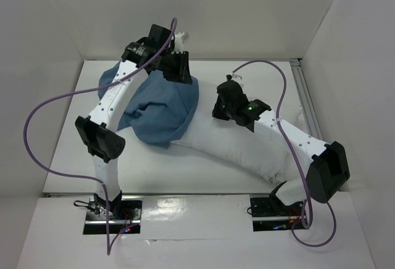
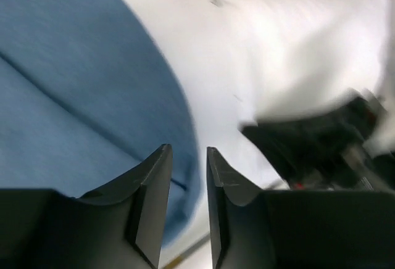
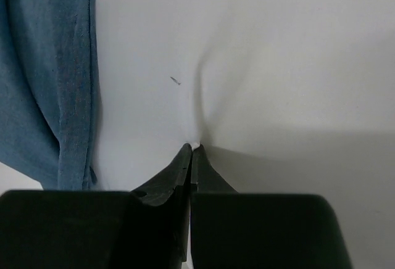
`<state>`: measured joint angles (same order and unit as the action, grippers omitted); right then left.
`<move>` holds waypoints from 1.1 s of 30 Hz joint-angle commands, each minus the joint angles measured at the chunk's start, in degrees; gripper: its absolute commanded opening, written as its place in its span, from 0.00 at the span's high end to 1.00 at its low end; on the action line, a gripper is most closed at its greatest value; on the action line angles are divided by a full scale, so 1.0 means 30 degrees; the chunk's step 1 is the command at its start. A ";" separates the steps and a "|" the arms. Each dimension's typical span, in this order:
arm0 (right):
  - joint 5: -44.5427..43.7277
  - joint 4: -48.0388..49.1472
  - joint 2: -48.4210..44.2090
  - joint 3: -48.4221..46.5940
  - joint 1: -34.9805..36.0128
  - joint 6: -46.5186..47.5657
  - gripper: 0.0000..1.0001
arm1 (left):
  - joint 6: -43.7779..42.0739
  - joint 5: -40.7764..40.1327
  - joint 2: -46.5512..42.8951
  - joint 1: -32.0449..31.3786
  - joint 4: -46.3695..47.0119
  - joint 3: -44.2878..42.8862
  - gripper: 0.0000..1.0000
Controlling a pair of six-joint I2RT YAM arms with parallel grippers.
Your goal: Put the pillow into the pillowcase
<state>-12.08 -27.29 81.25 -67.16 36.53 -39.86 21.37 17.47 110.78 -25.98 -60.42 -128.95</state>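
Note:
The white pillow (image 1: 247,148) lies in a curve from the table's middle to the near right. Its left end sits inside the blue pillowcase (image 1: 157,111), which is bunched over it at the middle left. My left gripper (image 1: 179,71) hovers over the pillowcase's far edge. In the left wrist view it (image 2: 188,152) is open and empty, above the edge where pillowcase (image 2: 74,84) meets pillow (image 2: 259,53). My right gripper (image 1: 221,107) is shut on a pinched fold of the pillow (image 3: 278,65), just right of the pillowcase's edge (image 3: 43,65). It (image 3: 192,147) shows this in the right wrist view.
White walls enclose the table (image 1: 80,139) at the left, back and right. A metal rail (image 1: 307,96) runs along the right side. Purple cables (image 1: 37,115) loop from both arms. The right arm's wrist (image 2: 321,145) shows dark in the left wrist view.

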 commanded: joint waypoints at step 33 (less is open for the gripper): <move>-0.2361 -0.0308 0.0923 -0.0203 0.2588 0.3354 1.00 | 0.1433 -0.8664 0.7223 -0.0716 0.3588 -0.2753 0.42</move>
<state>-20.43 -26.65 82.87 -67.13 43.00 -28.88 25.82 -4.64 132.81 -28.42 -48.49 -137.51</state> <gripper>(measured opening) 0.008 0.618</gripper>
